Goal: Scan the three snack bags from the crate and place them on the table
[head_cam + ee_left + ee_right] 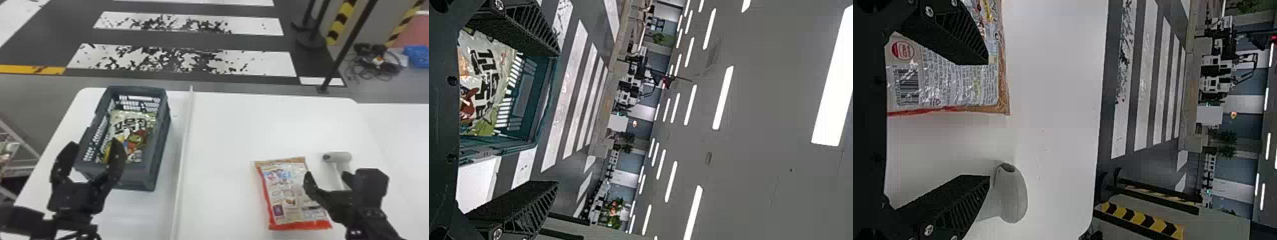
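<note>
Left tool (93, 143), right tool (326, 174), white table (229, 134), crosswalk (268, 63).

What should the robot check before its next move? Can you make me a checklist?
- Red-edged plastic snack bag lying on the white table: ok
- Its black-and-white striped barcode facing up: ok
- Light grey handheld scanner gripped by the black right gripper: not ok, fingers apart
- Black left gripper open: ok
- Cream-and-green plastic snack bag inside the dark grey plastic crate: ok
- More bags underneath it: cannot tell
</note>
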Robot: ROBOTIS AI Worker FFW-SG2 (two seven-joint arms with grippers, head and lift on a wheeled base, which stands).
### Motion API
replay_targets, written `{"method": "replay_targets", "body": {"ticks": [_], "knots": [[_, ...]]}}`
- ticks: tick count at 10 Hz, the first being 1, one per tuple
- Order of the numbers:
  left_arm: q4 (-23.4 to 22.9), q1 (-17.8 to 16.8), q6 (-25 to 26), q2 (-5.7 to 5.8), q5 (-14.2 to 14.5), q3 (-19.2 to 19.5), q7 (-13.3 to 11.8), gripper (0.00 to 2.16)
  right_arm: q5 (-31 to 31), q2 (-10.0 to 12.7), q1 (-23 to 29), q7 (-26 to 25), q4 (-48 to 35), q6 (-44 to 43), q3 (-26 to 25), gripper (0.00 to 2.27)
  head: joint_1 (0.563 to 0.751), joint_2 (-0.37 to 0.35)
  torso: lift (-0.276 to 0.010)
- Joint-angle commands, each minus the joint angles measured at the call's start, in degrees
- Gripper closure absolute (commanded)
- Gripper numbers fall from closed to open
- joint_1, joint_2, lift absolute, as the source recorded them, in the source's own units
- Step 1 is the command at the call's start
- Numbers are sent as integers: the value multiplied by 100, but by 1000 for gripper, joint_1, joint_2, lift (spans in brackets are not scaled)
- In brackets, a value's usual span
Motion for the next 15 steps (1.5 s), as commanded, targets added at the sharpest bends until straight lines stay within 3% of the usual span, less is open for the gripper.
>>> {"method": "replay_targets", "body": {"ticks": [1, 3, 5, 8, 12, 13, 14, 15], "knots": [[88, -35, -94, 21, -9, 3, 20, 76, -118, -13, -118, 279, 205, 177, -295, 117, 695, -60, -37], [88, -35, -165, 30, -26, 12, 37, 76, -197, -13, -364, 745, 671, -16, -699, 120, 695, -84, -37], [44, 0, -165, 30, -61, 20, 46, 76, -215, -74, -627, 886, 1128, -262, -866, 124, 695, -121, -37], [-18, 53, -165, 30, -140, 29, 64, 76, -215, -338, -1234, 1220, 2121, -280, -928, 124, 695, -183, -37], [-62, 79, -147, 21, -158, 56, 64, 76, -329, -391, -1348, 1457, 2569, -332, -937, 164, 695, -215, -37], [-70, 79, -147, 21, -167, 47, 64, 76, -312, -391, -1401, 1536, 2692, -332, -937, 350, 695, -215, -37], [-70, 79, -147, 21, -167, 38, 64, 76, -303, -417, -1489, 1826, 2815, -227, -937, 890, 695, -214, -37], [-79, 79, -147, 21, -167, 38, 64, 76, -285, -426, -1577, 1993, 2824, 160, -937, 1686, 695, -210, -37]]}}
